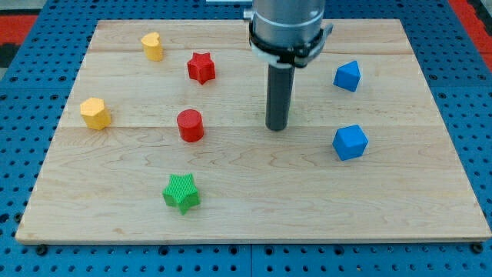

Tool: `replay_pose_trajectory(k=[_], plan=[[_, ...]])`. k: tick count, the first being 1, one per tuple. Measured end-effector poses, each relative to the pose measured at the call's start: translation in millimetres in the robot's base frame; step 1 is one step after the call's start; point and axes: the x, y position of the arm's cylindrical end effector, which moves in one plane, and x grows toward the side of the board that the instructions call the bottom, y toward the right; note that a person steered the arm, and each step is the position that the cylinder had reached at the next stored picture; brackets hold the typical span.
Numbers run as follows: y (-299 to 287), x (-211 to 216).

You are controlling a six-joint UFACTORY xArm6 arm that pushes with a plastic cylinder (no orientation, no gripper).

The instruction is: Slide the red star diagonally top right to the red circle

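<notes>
Seven blocks: lie scattered on a pale wooden counter (415,223), with one dark rod standing among them.
Nearest edge: a green star (181,191) sits alone toward the view's bottom, left of centre, well apart from the rest.
Middle band, right: a blue cube (350,142) rests near the counter's right side.
Middle band, centre: my tip (277,128) touches down on bare wood, between the red blocks and the blue ones, in contact with no block.
End effector: a plain rod with nothing to open or close; it holds nothing and can only push.
Middle band, left: the red circle (190,125), a short cylinder, stands left of my tip; a yellow hexagon-like block (96,113) lies farther left, near the edge.
Farther back: the red star (201,68) sits just above the red circle and slightly to its right, apart from it.
Far row: a yellow heart-like block (152,46) lies left of the star; a second blue block (347,75) lies at the view's right.
Judgement: the star is not yet being pushed. My tip stands well to its right, so it likely needs to come around to the star's upper-left side before a push can carry it to the circle's upper right.
</notes>
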Motion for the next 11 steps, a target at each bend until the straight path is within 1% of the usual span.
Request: replay_pose_trajectory(k=[1, 2, 3, 4, 5, 6, 7, 8, 9, 10, 11], plan=[[-31, 6], [-122, -21], [-193, -39], [-173, -93], [-173, -125], [-136, -123], [-114, -103], [-135, -133], [-133, -197], [-243, -212], [-292, -206]])
